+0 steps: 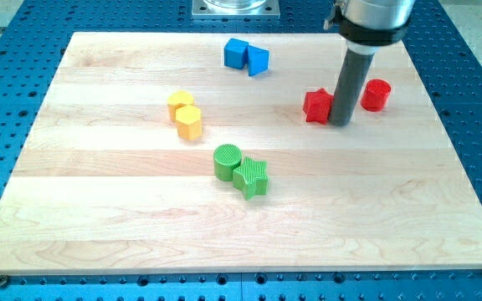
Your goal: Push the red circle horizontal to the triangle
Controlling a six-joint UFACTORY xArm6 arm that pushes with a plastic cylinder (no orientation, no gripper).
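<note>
The red circle (376, 94) is a short red cylinder at the view's upper right. My tip (341, 123) touches the board between it and a red star (317, 106), right beside the star and a little left of the circle. The rod rises from the tip to the arm at the view's top. A blue triangle (258, 60) lies at the view's top centre, touching a blue cube (237, 53) on its left. The red circle sits lower in the view than the triangle.
A yellow heart (180, 103) and a yellow hexagon (189, 122) touch each other left of centre. A green circle (227, 160) and a green star (251, 176) touch near the middle. The wooden board (99, 217) lies on a blue perforated table.
</note>
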